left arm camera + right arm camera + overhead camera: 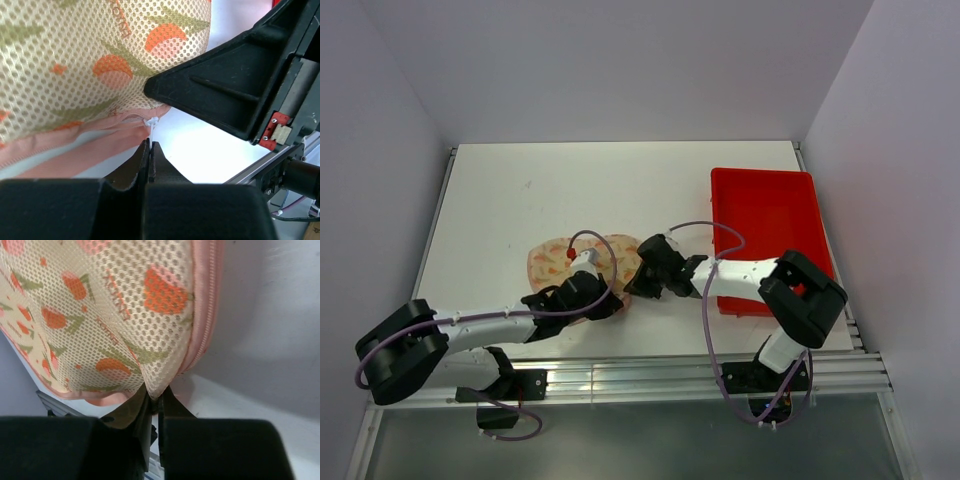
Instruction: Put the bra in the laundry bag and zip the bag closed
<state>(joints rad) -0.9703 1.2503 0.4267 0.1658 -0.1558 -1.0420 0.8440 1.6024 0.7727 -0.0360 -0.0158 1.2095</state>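
The laundry bag point(560, 262) lies at the table's near middle, its pale pink shell with orange print facing up. The bra is not in view. My left gripper point(605, 306) is at the bag's near right edge; in the left wrist view its jaws point(150, 146) are shut on the thin white zipper pull point(151, 122) by the pink zipper edge point(75, 150). My right gripper point(632, 285) is at the bag's right end; in the right wrist view its jaws point(159, 396) pinch a fold of the bag's mesh fabric point(115, 315). The pink zipper point(205, 305) runs along the bag's edge.
A red plastic tray point(800, 190) stands at the right side of the table, next to the right arm. The right gripper's black body point(225, 95) is close above the left gripper. The table's near edge rail point(650, 375) is on the near side of both grippers.
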